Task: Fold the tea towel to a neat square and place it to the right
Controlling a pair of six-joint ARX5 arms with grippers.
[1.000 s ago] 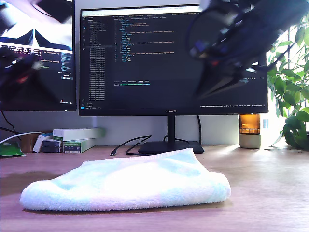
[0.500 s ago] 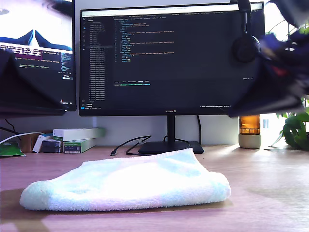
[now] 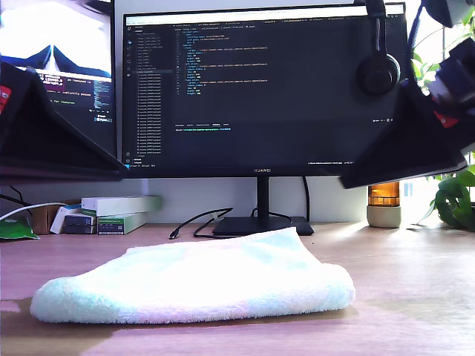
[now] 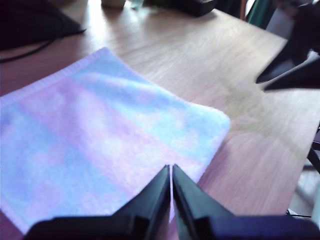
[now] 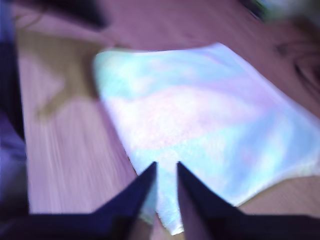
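Observation:
The tea towel (image 3: 200, 285) lies folded into a thick flat pad on the wooden desk, in front of the monitor stand. It is fluffy white with faint pink and mint bands (image 4: 100, 135) (image 5: 200, 115). My first gripper (image 4: 170, 167) is shut and empty. It hovers above one edge of the towel, at the exterior view's left (image 3: 115, 172). My second gripper (image 5: 166, 164) has its fingers a narrow gap apart and holds nothing. It hovers over the opposite edge, at the exterior view's right (image 3: 349, 180). Neither gripper touches the cloth.
A large monitor (image 3: 263, 89) on a black stand (image 3: 260, 222) is behind the towel, with a second screen (image 3: 56, 81) at the exterior view's left. Boxes (image 3: 119, 213), a cable (image 3: 197, 222), an amber lamp (image 3: 384, 202) and a plant (image 3: 453, 193) line the back.
Both arms have moved down at either side, over the towel's edges. The towel has kept its shape and place.

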